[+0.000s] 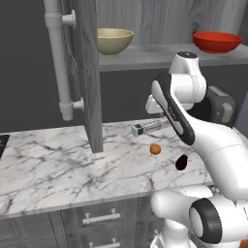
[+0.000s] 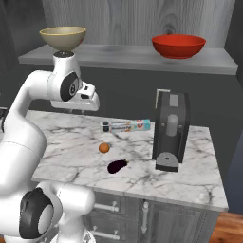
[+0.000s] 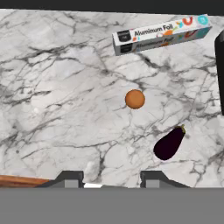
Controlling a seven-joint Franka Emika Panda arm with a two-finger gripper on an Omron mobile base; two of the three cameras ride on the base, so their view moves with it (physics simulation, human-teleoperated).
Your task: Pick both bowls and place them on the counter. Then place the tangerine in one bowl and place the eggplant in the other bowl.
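Up on the grey shelf [image 2: 133, 56] the two bowls are sitting well apart: the tan bowl [image 2: 62, 37] at the left end and the red bowl [image 2: 179, 45] toward the right. From these angles it is not possible to tell whether anything is lying inside either one.

Below, on the marble table [image 2: 71, 142], the things are lying loose. Going left to right in the right base view, the tangerine [image 2: 104, 148] is resting on bare marble, and the eggplant [image 2: 116, 165] is lying just beside it, nearer the front edge, the two apart. The eggplant's long axis is running diagonally, its stem end pointing toward the back right. Behind them a box of aluminium foil [image 2: 126, 126] is lying lengthwise, roughly parallel to the back wall. At the right a dark coffee machine [image 2: 169, 130] is standing upright.

The pincer [image 3: 111, 180] is hanging above the table, looking down at the fruit, with nothing between its fingertips [image 3: 70, 178], which are standing moderately apart.
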